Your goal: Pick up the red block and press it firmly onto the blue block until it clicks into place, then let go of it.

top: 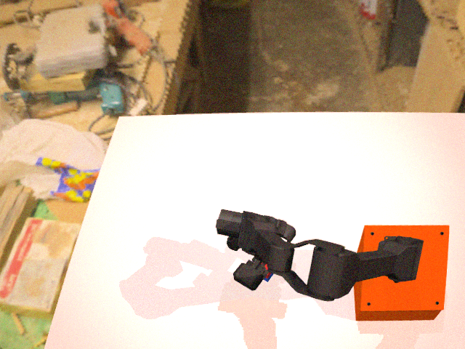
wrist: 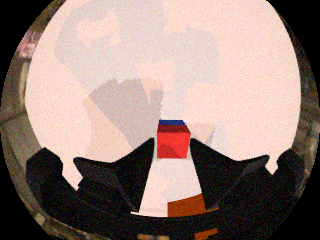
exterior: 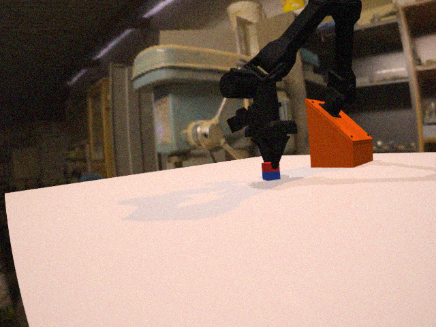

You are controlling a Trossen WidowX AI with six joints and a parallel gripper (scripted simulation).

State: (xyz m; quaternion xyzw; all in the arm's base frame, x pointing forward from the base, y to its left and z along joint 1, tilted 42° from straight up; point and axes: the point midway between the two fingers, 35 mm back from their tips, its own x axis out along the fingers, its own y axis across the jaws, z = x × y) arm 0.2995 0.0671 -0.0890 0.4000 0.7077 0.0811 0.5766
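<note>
The two black fingers (exterior: 276, 152) of the gripper (top: 266, 267) (exterior: 274, 164) (wrist: 172, 143) stand a little apart, open around the red block (exterior: 266, 167) (wrist: 173, 145), with a narrow gap at its left side in the wrist view; at the right side the gap is too thin to judge. The red block sits squarely on the blue block (top: 268, 277) (exterior: 271, 175) (wrist: 171, 122), their sides flush in the exterior view, and the blue block rests on the white tabletop (top: 262, 169) (exterior: 211, 263) (wrist: 250, 75). Whether the two are fully clicked together cannot be told.

Above them the gripper points down from the black arm (top: 330, 270) (exterior: 281, 52), which rises and bends over to the right, to a sloped orange base (top: 431, 262) (exterior: 330, 149). Shadows spread left of the blocks. On the far side, beyond the tabletop in the exterior view, stand a pale green drill press (exterior: 190, 59) and, at right, a shelf unit (exterior: 410, 70). A teal power tool (top: 112, 98) lies at far left in the top view.
</note>
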